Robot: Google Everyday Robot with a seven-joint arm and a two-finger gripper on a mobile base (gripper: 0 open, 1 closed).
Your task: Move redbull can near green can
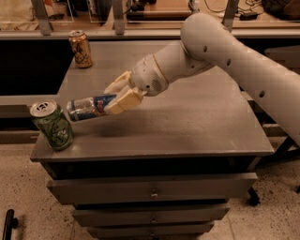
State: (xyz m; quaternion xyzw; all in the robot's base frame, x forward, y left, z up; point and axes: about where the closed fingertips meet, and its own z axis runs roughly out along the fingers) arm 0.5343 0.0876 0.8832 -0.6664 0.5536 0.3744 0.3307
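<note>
While around redbull can [86,108], gripper [115,97] mid-table [211,126].

It looks like a lab or workshop: the table [197,122] is a grey metal cabinet with drawers [150,190], the floor [23,187] is speckled, and cables [213,7] lie on a bench [262,21] behind. The hand [117,96] hangs over the table's left side, gripping the redbull can [86,108].

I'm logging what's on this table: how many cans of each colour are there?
green can: 1, upright at the front-left corner of the table
redbull can, blue and silver: 1, held on its side in the gripper, just right of the green can
orange-brown can: 1, upright at the back-left corner
Total: 3 cans
</note>
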